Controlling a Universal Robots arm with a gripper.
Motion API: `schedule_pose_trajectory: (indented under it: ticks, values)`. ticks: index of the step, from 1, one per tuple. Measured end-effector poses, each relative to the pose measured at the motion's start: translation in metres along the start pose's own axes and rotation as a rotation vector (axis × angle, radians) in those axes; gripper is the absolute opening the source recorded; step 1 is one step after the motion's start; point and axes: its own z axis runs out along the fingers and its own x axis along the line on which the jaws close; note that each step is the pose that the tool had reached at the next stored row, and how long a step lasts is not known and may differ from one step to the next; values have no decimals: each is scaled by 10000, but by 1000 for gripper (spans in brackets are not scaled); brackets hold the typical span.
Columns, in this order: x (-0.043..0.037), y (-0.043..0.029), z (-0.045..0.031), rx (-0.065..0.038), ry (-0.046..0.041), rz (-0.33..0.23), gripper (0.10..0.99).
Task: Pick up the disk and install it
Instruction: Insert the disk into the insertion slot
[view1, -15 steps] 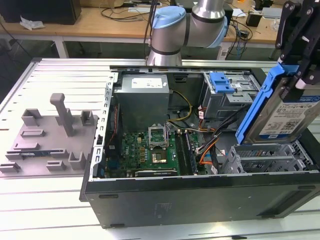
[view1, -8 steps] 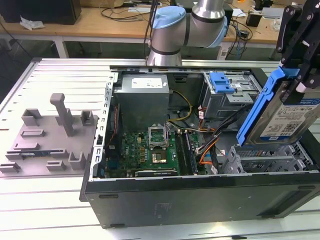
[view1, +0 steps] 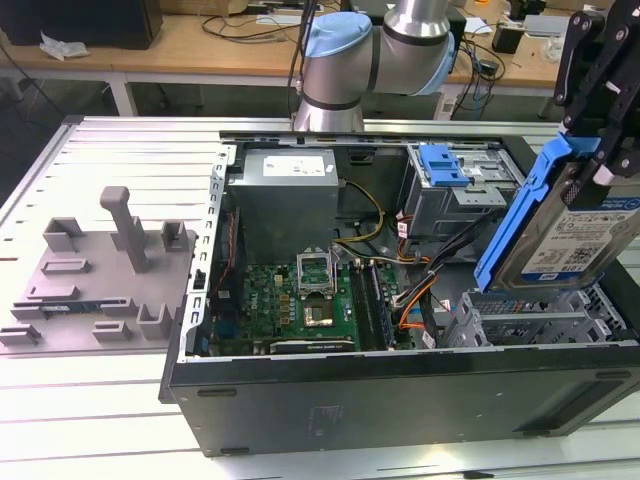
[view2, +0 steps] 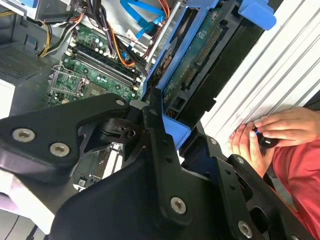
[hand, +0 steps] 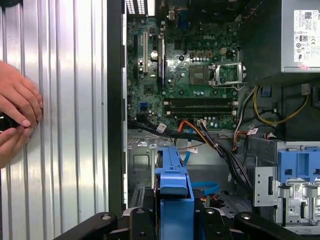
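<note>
Hand (view2: 167, 120): nearest my wrist cameras. Its black linkages are drawn in on the disk (view2: 200, 55), and I read it as clamped on the two flat faces of the disk with no slack showing.
Disk (view1: 565, 225): in the air, on edge and hanging about straight down, with its label facing the exterior camera. It is just above the case (view1: 400, 400), at the corner where the silver drive cage (view1: 540, 320) sits. I cannot tell whether its lower end touches the cage.
Step in hand: bringing the disk to its bay, by my judgement. It is picked up but not yet seated.
Doing it well: I'd line it up first so the carrier's rails run parallel to the cage's guides, then feed it in slowly and straight. A skewed entry would likely jam the plastic frame. The orange and black cables (hand: 220, 155) lie inside the case just beside the cage, so I'd watch that none gets pinched under the disk.
Arm pose: the shoulder joints (view1: 375, 50) stand beyond the case's far wall. The wrist hangs over the cage corner, with the hand (view1: 600, 140) pointing straight down.
Person (hand: 17, 120): fingers rest on the table (hand: 65, 75) outside the case's wall, near the cage end. I'd hold my travel within the case's outline.
</note>
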Motion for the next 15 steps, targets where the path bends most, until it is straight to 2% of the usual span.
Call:
schedule_pose_trajectory:
  ticks: [4,15]
  values:
    - [-29,-1,12,0,1,-110,365]
    - [-31,-20,58,0,2,-378,365]
